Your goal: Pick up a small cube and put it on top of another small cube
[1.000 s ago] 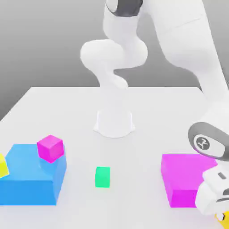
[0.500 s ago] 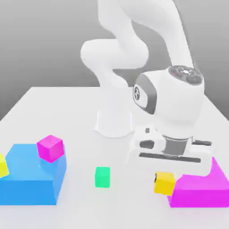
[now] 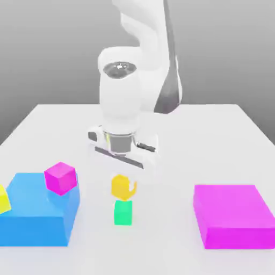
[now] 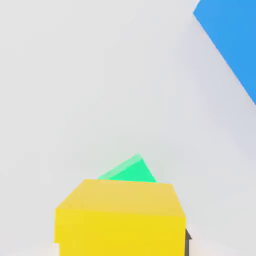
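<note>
The small golden-yellow cube [image 3: 122,187] hangs just above the mint-green cube [image 3: 123,212], which rests on the white table [image 3: 177,161]. My gripper [image 3: 124,185] is shut on the yellow cube from above. Whether the two cubes touch I cannot tell. In the hand view the yellow cube [image 4: 120,217] sits close in front, with an edge of the green cube [image 4: 131,171] peeking out behind it.
A flat blue block [image 3: 37,209] lies at the exterior view's left, carrying a small magenta cube [image 3: 60,178] and a lemon-yellow cube [image 3: 3,198] at its edge. A flat magenta block [image 3: 233,216] lies at the right. The arm's white base [image 3: 129,107] rises behind.
The arm has swung from the exterior view's lower right, past the magenta block, to the middle, carrying the yellow cube to a spot over the green cube.
</note>
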`<state>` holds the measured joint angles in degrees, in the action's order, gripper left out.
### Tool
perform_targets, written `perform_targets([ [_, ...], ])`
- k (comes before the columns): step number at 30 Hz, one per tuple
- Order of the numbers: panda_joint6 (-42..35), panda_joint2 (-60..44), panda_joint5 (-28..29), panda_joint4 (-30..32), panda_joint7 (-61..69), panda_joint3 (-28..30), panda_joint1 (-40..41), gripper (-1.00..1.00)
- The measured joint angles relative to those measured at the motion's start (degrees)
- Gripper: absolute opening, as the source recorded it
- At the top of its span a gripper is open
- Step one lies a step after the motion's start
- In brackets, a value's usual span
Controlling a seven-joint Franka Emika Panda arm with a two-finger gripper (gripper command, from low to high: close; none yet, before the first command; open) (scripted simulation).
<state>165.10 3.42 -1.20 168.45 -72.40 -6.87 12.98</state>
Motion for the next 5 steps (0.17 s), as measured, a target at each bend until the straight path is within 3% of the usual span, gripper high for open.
perform_targets([
  [2, 3.85, -4.11, 2.04, -0.24, -1.4, 0.35, 0.4, -1.0],
  [3, 5.24, -5.6, 2.94, -0.32, -2.04, 0.66, 0.3, 1.0],
  [5, 5.24, -5.6, 2.94, -0.32, -2.04, 0.66, 0.26, 1.0],
])
